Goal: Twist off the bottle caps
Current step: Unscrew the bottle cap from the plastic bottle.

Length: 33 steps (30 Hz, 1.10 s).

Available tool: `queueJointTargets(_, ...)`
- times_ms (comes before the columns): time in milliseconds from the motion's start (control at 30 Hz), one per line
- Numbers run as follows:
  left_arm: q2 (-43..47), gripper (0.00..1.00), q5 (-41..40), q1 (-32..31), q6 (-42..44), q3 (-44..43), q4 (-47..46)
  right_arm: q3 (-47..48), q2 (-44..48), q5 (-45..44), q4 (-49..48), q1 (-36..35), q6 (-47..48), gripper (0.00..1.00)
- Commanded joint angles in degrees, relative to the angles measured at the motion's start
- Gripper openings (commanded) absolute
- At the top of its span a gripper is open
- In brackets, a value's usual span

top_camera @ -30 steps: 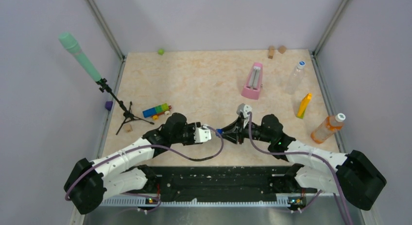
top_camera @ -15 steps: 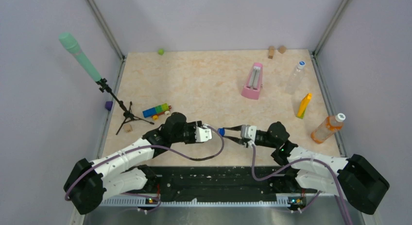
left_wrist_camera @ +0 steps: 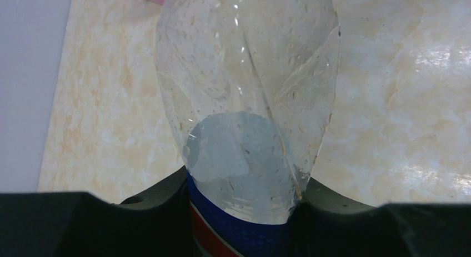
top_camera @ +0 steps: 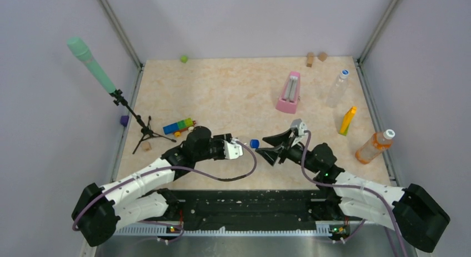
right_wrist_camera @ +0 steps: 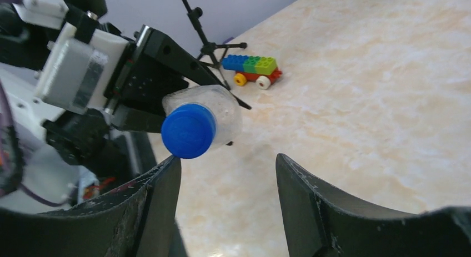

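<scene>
- Three pale lilac-grey walls (top_camera: 250,18) closed in the beige, marble-patterned tabletop (top_camera: 233,96), with metal rails (top_camera: 118,29) running up the two far corners.
- My left gripper (top_camera: 242,146) was clamped on the short clear bottle (left_wrist_camera: 247,101) at its blue label. It held the bottle level over the near part of the tabletop, dark blue cap (right_wrist_camera: 189,130) on and aimed at my right gripper (top_camera: 265,146).
- My right gripper had its jaws apart and held nothing; its tips were just beside that cap, not touching it.
- The taller clear bottle (top_camera: 336,90) and the orange-tinted bottle (top_camera: 371,148) were by the right edge, well apart from both grippers, each with its cap on.
- A pink metronome (top_camera: 289,93) and a yellow object (top_camera: 348,120) were on the right half.
- A toy brick car (top_camera: 179,126) and a microphone stand (top_camera: 145,132) were at the left.
- A green cube (top_camera: 183,59) and two wooden blocks (top_camera: 310,59) lay by the far wall.
</scene>
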<state>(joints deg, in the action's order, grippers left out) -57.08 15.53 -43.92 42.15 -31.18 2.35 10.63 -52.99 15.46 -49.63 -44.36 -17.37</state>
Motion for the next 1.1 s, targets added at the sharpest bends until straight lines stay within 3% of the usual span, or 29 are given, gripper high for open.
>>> queueJointTargets(0,0.29,0.00,-0.15,-0.20,1.10,-1.16,-1.71,0.44,2.53,-1.72,-4.44,-0.03,-19.04,0.62)
queueJointTargets(333,-0.19,0.00,0.72,-0.20,0.83,-0.75,-1.79,2.31,-2.67,-5.51,-3.87,-0.03,-36.57,0.61)
queueJointTargets(467,-0.83,0.00,0.73,-0.22,1.04,-1.53,-1.67,4.83,-5.73,-4.71,-3.00,0.00,-39.08,0.58)
queueJointTargets(600,-0.84,0.00,0.76,-0.20,1.07,-1.44,-1.81,5.29,-6.85,-4.14,-3.37,-0.03,-40.29,0.47)
queueJointTargets(900,-1.28,0.00,0.59,-0.20,0.52,-1.48,-1.56,8.33,-6.30,-2.75,8.65,-0.01,-32.28,0.22)
queueJointTargets(1000,-1.27,0.00,0.23,-0.20,0.07,-1.69,-0.89,8.19,-5.10,-2.81,11.80,-0.02,-27.17,0.23)
queueJointTargets(1067,-1.44,0.00,-0.09,-0.20,-0.01,-1.63,-0.99,7.44,-4.43,-2.81,11.53,0.00,-24.93,0.31)
